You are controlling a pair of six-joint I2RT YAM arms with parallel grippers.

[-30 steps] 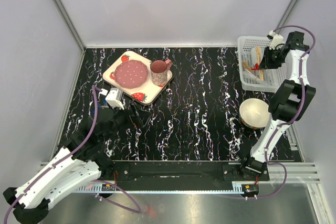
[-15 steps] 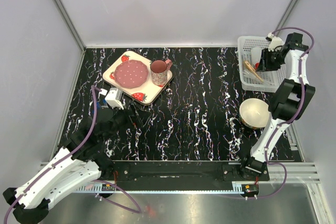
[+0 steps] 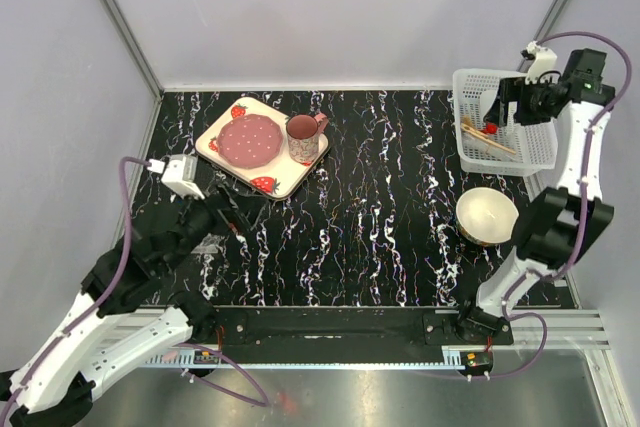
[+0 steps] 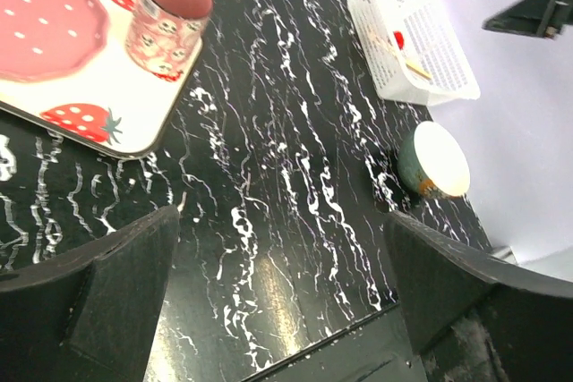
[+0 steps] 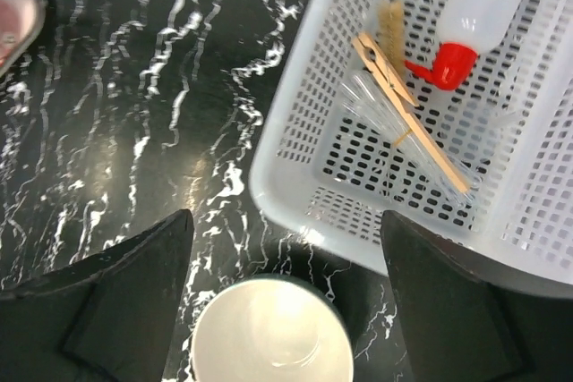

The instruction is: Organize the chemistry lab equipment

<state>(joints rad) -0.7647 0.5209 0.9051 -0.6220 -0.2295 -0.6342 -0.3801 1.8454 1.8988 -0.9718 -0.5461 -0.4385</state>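
Right wrist view, from the jaws outward: parted wide on the right gripper (image 5: 285, 221), clasping nothing. Hangs over the near edge of the white basket (image 5: 295, 176), with the cream bowl (image 5: 269, 333) just beside that edge on the black marbled table (image 5: 134, 87).

Inside the basket: the red-capped squeeze bottle (image 5: 488, 6) on its side, spout toward the middle, and the wooden-handled tools (image 5: 407, 114) lying slantwise next to the cap. Looks like most of the sorting done on this side. Cannot tell from these views whether any tubes, rack or funnel lie elsewhere.

Left wrist view: same story on the left gripper (image 4: 282, 221), released and empty, above bare table. Strawberry tray (image 4: 134, 123) near, pink plate (image 4: 36, 24) and mug (image 4: 170, 11) standing on it.

Could go wrong on the right in a few ways:
- Lowering or swinging with fingers this wide might catch the basket rim and drag it toward the table's right edge.
- Might knock the bowl, being so close beneath.
- Might snag a fingertip in the mesh and jostle the bottle or tools back out.

On the left, a careless sweep could bump the tray and topple the mug at its corner. Worse, could take the tableware for lab gear and carry it off.
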